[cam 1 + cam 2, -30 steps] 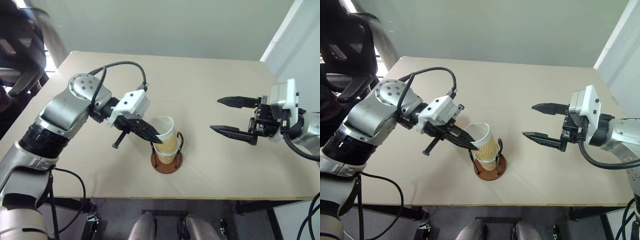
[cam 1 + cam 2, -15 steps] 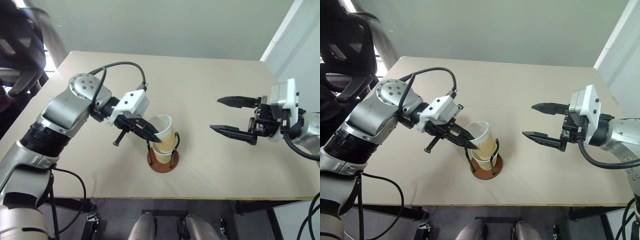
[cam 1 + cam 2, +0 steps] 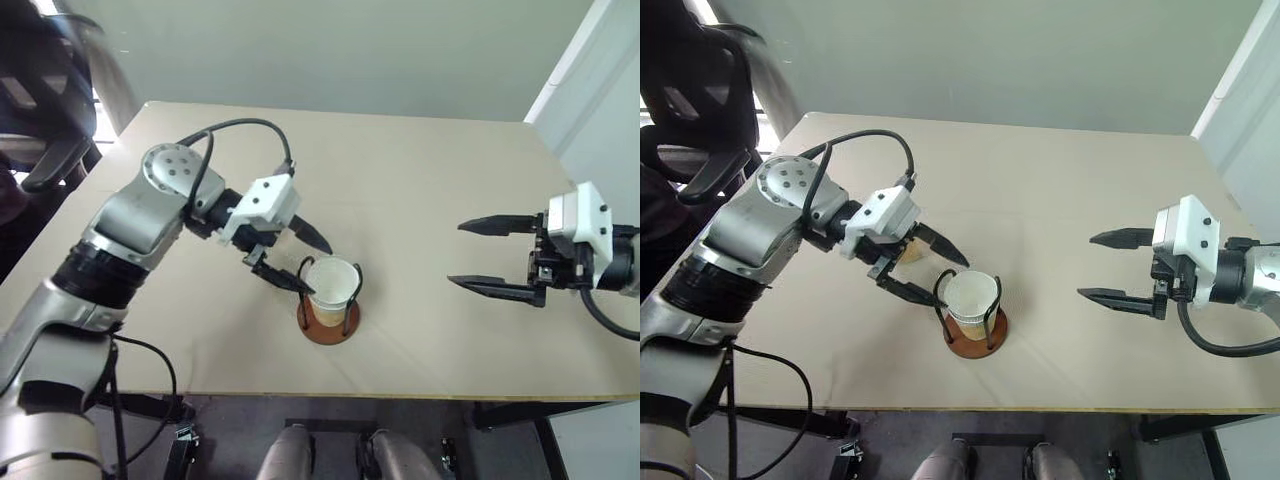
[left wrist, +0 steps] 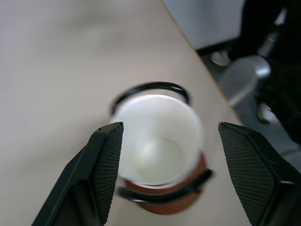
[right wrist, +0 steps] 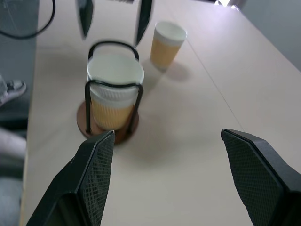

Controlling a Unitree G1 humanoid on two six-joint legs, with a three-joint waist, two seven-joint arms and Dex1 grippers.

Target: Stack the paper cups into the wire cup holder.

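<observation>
Since a second ago the left gripper has let go of the top cup's rim and spread its fingers; the cup has dropped lower into the holder, nested with the one beneath. The holder stands near the table's front edge. The left gripper hovers just beside the cup, fingers apart and touching nothing. The right gripper has drawn off to the right, well apart from the holder, jaws wide and empty. Another cup stands upright on the table near the holder, probably hidden behind the left gripper in the head views.
</observation>
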